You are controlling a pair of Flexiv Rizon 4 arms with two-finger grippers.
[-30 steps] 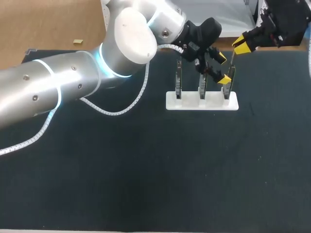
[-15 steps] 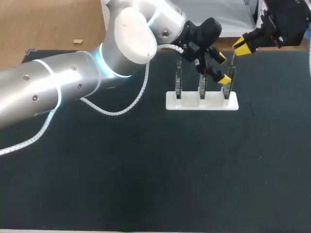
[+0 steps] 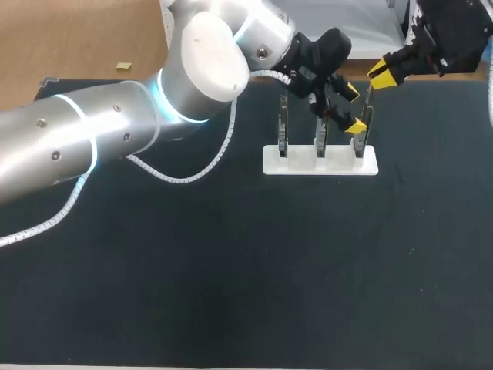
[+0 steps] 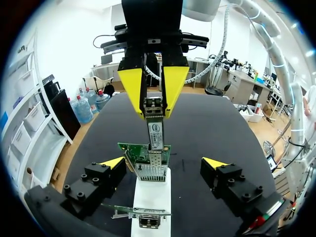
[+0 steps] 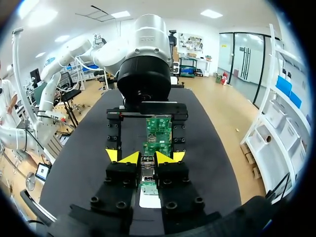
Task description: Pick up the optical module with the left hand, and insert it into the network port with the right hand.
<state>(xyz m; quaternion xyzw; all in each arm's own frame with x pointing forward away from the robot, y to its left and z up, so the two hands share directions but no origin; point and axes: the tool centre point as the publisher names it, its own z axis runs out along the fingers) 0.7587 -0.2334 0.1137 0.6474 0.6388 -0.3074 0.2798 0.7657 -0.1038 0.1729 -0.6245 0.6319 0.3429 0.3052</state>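
The optical module [image 4: 155, 129], a small metal block with a label, hangs upright in my right gripper [image 4: 154, 104], whose yellow fingers [image 4: 134, 86] are shut on its upper end. Its lower end is just above the metal port on the nearest green board [image 4: 146, 152]. In the right wrist view the module [image 5: 147, 167] sits between the pads of my right gripper [image 5: 147, 158]. My left gripper [image 4: 163, 163] stands open, its tips on either side of that board, holding nothing. In the head view my left gripper [image 3: 353, 109] straddles the rightmost board and my right gripper [image 3: 382, 74] hovers just behind it.
A white stand [image 3: 320, 160] holds three upright green circuit boards in a row at the far middle of the dark table mat [image 3: 254, 270]. My left arm [image 3: 115, 131] stretches across the table's left half. The mat's near half lies in front of the stand.
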